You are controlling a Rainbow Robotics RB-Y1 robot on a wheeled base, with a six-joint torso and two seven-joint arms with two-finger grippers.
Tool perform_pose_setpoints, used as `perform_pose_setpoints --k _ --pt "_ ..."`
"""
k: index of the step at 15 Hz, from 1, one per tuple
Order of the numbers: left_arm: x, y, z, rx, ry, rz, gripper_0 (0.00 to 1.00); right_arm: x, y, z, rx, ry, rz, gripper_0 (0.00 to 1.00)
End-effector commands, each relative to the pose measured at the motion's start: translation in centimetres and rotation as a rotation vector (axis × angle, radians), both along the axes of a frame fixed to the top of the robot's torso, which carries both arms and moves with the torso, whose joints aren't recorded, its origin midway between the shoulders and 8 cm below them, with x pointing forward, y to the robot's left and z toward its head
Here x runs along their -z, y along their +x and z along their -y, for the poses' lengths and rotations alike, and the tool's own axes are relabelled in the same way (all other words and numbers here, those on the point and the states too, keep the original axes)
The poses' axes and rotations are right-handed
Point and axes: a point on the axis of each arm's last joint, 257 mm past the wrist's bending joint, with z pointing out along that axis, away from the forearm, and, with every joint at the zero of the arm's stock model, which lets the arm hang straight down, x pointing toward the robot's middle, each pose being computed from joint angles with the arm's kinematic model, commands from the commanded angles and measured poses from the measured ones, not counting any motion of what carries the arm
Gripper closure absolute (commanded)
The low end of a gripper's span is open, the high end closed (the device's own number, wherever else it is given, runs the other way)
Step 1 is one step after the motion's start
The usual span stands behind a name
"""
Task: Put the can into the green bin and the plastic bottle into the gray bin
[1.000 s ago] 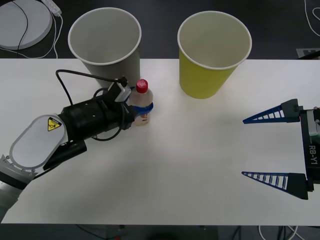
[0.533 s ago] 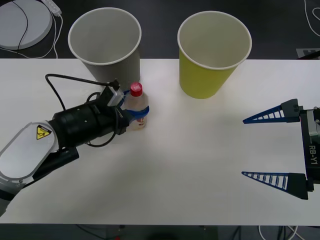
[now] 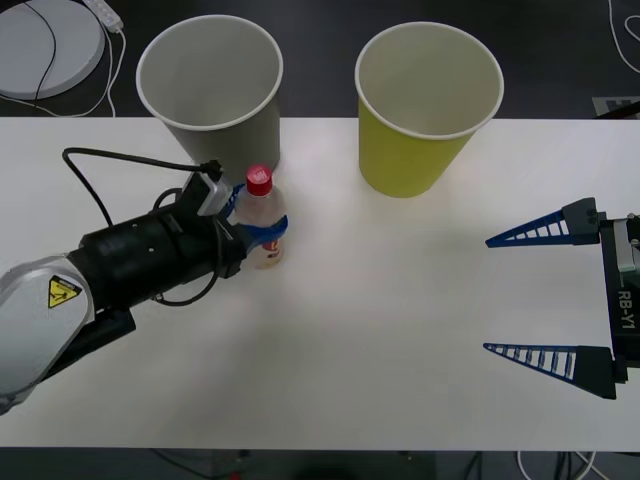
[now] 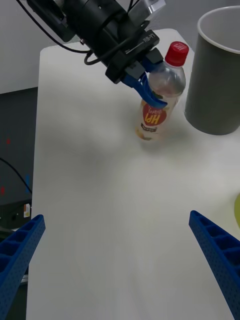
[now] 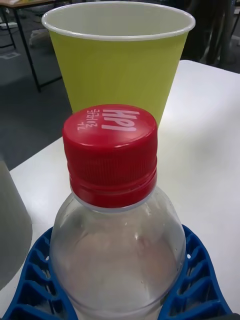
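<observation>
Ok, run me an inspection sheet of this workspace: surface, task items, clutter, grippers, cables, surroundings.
Surface: white table, bare in the middle.
Plastic bottle: red cap, tilted, held next to the gray bin.
Gray bin: upright at the table's back edge, nothing visible inside.
Green bin: upright beside it, nothing visible inside.
Can: nothing seen.
Clutter: nothing seen.
Left gripper: blue fingers closed around the bottle's body.
Right gripper: open, parked over the table's right side.
Cables: black cable looping off the left wrist.
Surroundings: dark floor, round white disc with cords behind the table.
</observation>
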Motion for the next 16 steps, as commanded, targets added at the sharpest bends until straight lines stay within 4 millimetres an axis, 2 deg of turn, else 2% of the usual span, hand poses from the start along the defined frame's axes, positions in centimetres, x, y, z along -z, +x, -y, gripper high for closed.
perform_pose_setpoints --k 1,5,8,16 --pt "-0.9 -1.3 -0.9 -0.007 0.021 -0.03 1.0 0.0 0.0 0.0 0.0 0.0 0.0 0.0" --pt "-3.4 -3.8 -2.8 -0.018 0.039 -0.086 1.0 0.0 0.0 0.0 0.0 0.0 0.0 0.0" --pt "-4.7 -4.5 -3.9 -0.041 0.053 -0.102 1.0 0.0 0.0 0.0 0.0 0.0 0.0 0.0" --pt "-7.8 -4.3 -7.6 -0.107 0.108 -0.068 1.0 0.0 0.0 0.0 0.0 0.0 0.0 0.0"
